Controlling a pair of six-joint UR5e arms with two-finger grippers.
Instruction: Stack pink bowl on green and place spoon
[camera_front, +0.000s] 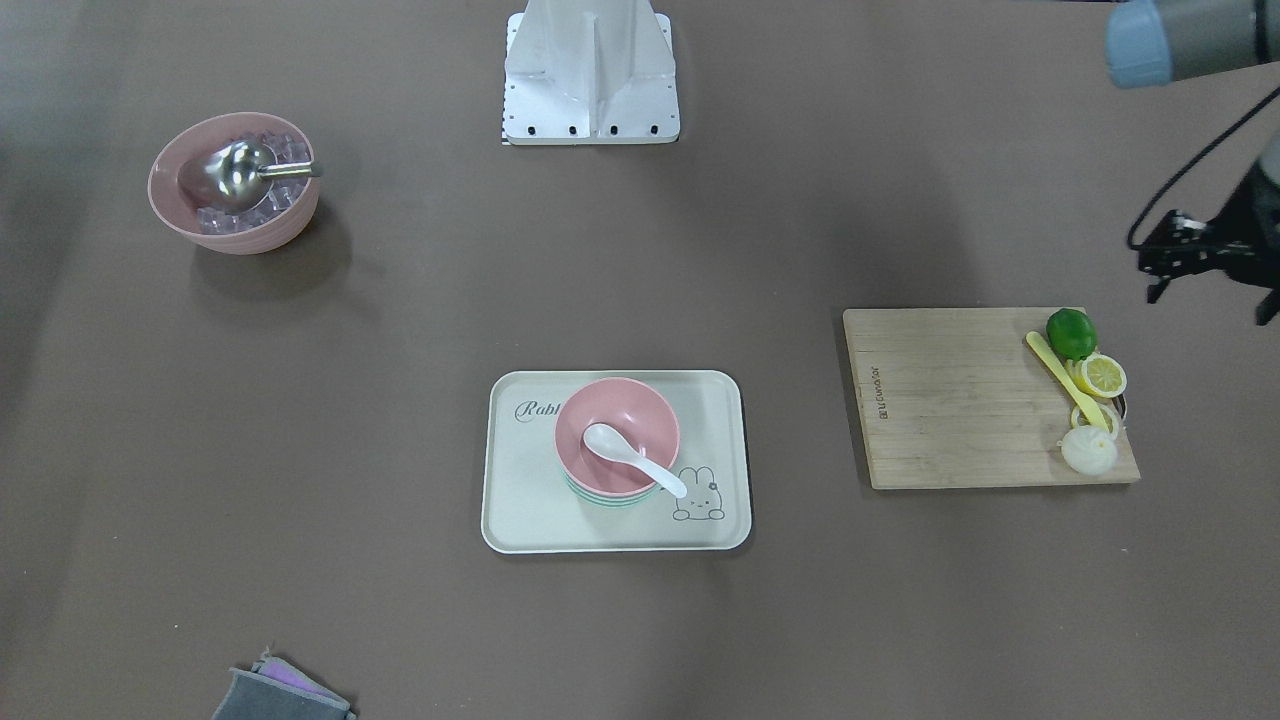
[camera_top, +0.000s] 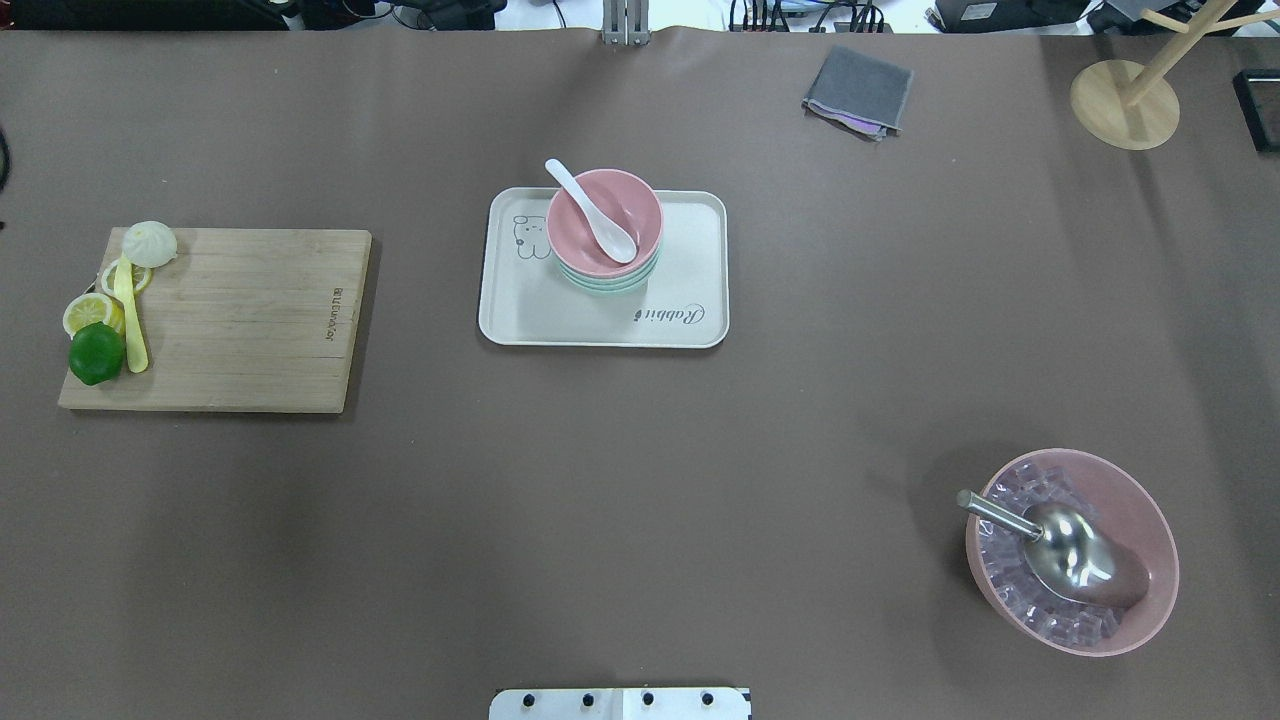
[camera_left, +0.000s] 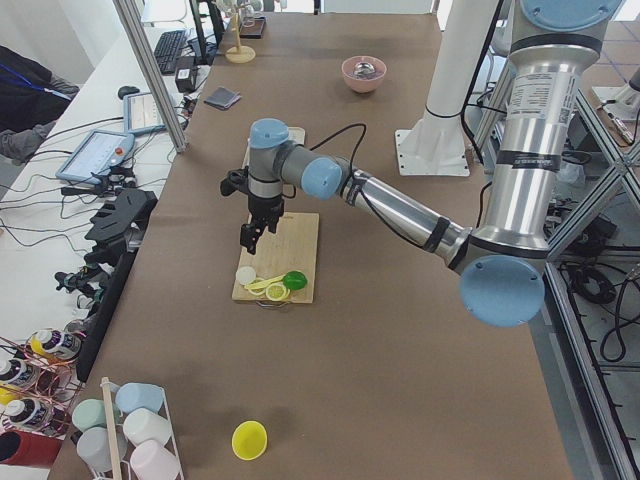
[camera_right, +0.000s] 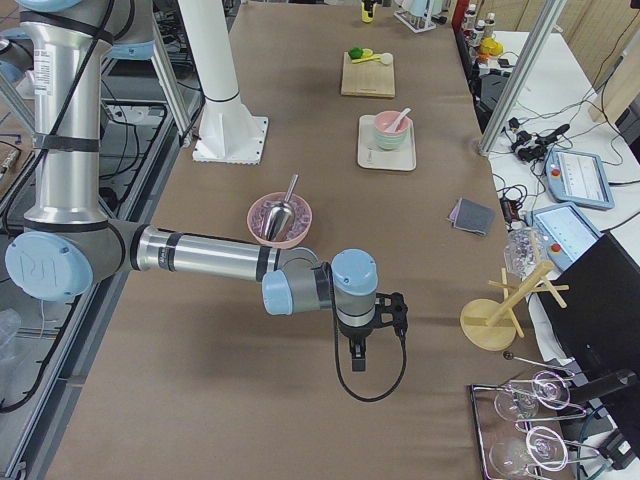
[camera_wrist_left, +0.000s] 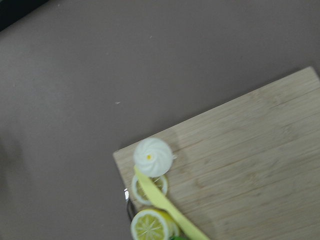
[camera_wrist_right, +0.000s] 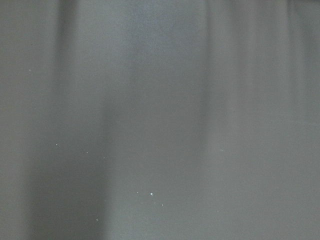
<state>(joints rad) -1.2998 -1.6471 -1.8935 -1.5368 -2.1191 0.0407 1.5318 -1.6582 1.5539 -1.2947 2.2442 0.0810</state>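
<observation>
A small pink bowl (camera_front: 617, 425) sits stacked on a green bowl (camera_front: 600, 497) on a cream rabbit tray (camera_front: 520, 500). A white spoon (camera_front: 630, 455) lies in the pink bowl with its handle over the rim. The stack also shows in the overhead view (camera_top: 604, 215). My left gripper (camera_left: 248, 238) hangs above the cutting board's far end, away from the tray. It is open. My right gripper (camera_right: 358, 358) hangs over bare table beyond the ice bowl, and I cannot tell its state.
A wooden cutting board (camera_top: 250, 320) holds a lime, lemon slices, a yellow knife and a bun. A large pink bowl (camera_top: 1070, 550) holds ice cubes and a metal scoop. A grey cloth (camera_top: 858, 90) and a wooden stand (camera_top: 1125, 100) are at the far edge.
</observation>
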